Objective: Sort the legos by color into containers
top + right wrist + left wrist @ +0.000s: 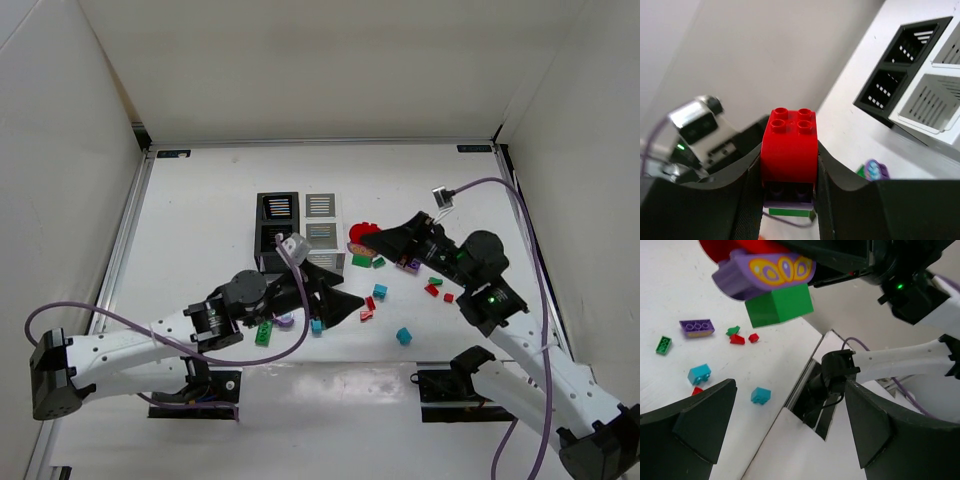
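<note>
**One red brick clamped in the right gripper, left gripper wide open**

Four containers [300, 222] are joined in a square block at mid-table. Two black bins [277, 210] sit on the left and two white bins [322, 206] on the right. Only slotted bottoms are made out in them. The near black bin is partly hidden by the left wrist, so whether any brick lies inside cannot be told.

Open table [200, 200] is left beyond the block and to its left, up to the metal rail [128, 240] and the white walls [300, 70]. The area right of the block and nearer than it is crowded. Loose legos [404, 336] in teal, red, green and purple are scattered there between the two arms.

The right gripper [789, 172] is closed partway onto a red brick [789, 135], which is pinched on both sides by the fingers. A purple piece [789, 192] and a green brick [790, 212] are stacked against its far end. In the top view the stack is held just beside the near white bin, on its right.

The left gripper [345, 292] is spread to full width, with nothing between its fingers [690, 430]. It is placed just nearer than the block, among the loose legos.
</note>
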`<act>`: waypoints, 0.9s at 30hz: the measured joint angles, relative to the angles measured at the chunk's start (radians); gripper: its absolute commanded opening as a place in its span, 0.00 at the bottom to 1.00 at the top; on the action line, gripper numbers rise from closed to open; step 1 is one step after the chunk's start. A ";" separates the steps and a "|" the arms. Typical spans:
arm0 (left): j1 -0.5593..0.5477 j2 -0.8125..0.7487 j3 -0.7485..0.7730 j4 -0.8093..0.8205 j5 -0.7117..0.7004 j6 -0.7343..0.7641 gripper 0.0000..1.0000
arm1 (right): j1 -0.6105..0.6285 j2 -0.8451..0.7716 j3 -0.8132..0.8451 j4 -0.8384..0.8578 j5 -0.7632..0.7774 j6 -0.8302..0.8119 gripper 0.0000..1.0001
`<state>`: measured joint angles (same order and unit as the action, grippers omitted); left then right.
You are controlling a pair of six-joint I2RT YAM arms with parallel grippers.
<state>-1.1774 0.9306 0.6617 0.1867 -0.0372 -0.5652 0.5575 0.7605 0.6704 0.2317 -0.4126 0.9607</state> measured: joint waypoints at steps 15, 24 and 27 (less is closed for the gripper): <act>0.024 0.014 -0.056 0.381 0.083 0.013 1.00 | 0.069 -0.047 -0.076 0.175 0.138 0.189 0.00; 0.102 0.096 -0.041 0.476 0.212 -0.069 0.96 | 0.079 -0.048 -0.078 0.214 0.175 0.194 0.00; 0.154 0.118 -0.053 0.547 0.257 -0.125 0.96 | 0.074 -0.055 -0.078 0.224 0.158 0.201 0.00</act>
<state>-1.0229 1.0489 0.6086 0.7341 0.2195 -0.6899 0.6319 0.7055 0.5926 0.4553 -0.2543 1.1614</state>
